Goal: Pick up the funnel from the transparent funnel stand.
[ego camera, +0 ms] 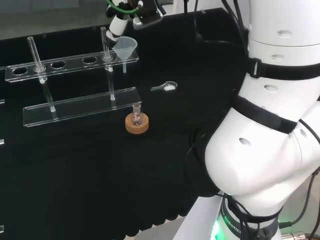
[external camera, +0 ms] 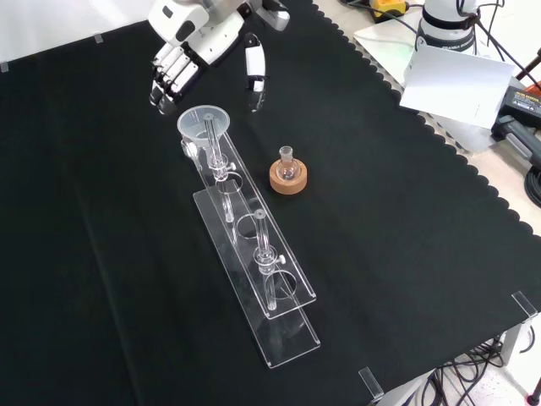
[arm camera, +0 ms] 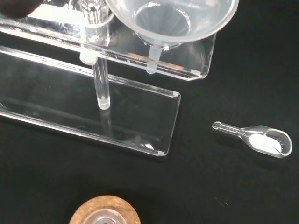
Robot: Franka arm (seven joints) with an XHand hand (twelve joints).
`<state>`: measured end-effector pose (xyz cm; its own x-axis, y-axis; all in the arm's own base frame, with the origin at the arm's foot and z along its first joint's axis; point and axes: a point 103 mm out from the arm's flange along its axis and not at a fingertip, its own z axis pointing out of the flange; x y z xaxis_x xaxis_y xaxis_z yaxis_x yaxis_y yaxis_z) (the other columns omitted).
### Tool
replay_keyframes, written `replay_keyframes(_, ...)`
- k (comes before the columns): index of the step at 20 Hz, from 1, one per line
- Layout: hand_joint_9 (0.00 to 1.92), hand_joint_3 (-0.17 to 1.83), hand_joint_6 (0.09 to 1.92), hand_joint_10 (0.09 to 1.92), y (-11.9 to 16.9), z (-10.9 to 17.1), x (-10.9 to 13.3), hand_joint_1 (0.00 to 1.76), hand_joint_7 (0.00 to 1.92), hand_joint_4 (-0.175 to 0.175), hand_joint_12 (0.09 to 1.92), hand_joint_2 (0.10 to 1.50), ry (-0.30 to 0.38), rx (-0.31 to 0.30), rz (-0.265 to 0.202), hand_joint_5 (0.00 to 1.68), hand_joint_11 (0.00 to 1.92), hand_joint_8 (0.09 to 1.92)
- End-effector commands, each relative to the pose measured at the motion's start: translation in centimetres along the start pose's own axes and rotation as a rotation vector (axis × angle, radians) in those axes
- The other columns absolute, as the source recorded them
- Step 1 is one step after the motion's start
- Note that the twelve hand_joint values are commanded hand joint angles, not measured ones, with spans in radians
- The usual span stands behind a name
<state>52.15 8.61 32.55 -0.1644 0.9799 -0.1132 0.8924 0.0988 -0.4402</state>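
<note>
The funnel (external camera: 204,123) sits in the end hole of the transparent funnel stand (external camera: 292,292), its wide clear cone above the upper shelf and its stem hanging through, as the wrist view shows with the stem tip just under the shelf edge. In the front view the hand (external camera: 188,52) hovers at about twelve o'clock from the funnel, near the rim but with a gap; the fingers (external camera: 169,80) hang down on one side and the thumb (external camera: 255,80) on the other, spread apart and holding nothing. In the head view the hand is at roughly eleven o'clock from the funnel, close above it. The step in hand looks like the final approach before closing on the cone. The likeliest trouble is the upright post standing just beside the funnel: a finger coming down on that side could catch it and shove or tip the light stand. A pinch on the slick sloped wall could also squeeze the funnel upward out of the grasp. Lifting at a slant may jam the stem in its hole and drag the stand along. The small flask on its cork ring (external camera: 288,178), at about four o'clock from the funnel in the front view, and the clear scoop (ego camera: 165,87) stand well apart and seem safe.
</note>
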Motion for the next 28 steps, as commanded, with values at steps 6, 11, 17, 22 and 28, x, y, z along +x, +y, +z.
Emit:
replay_keyframes(6,0.0,0.27,0.09,0.85,0.7,1.0,-0.4,0.72,0.01,-0.031,1.55,0.62,-0.001,0.015,0.011,0.03,0.21,0.09)
replay_keyframes(11,0.01,0.31,0.09,0.88,1.1,1.4,-0.9,0.72,0.02,-0.036,1.54,0.61,-0.001,0.017,0.009,0.04,0.22,0.09)
replay_keyframes(17,0.0,0.33,0.09,0.86,2.7,2.7,-1.2,0.72,0.02,-0.036,1.54,0.6,0.008,0.034,-0.008,0.05,0.2,0.09)
replay_keyframes(22,0.0,0.34,0.09,0.87,3.6,3.8,-1.5,0.71,0.03,-0.036,1.55,0.6,0.016,0.046,-0.011,0.06,0.2,0.09)
replay_keyframes(28,0.01,0.36,0.09,0.89,4.0,4.3,-1.8,0.7,0.05,-0.037,1.55,0.59,0.023,0.044,-0.011,0.08,0.19,0.09)
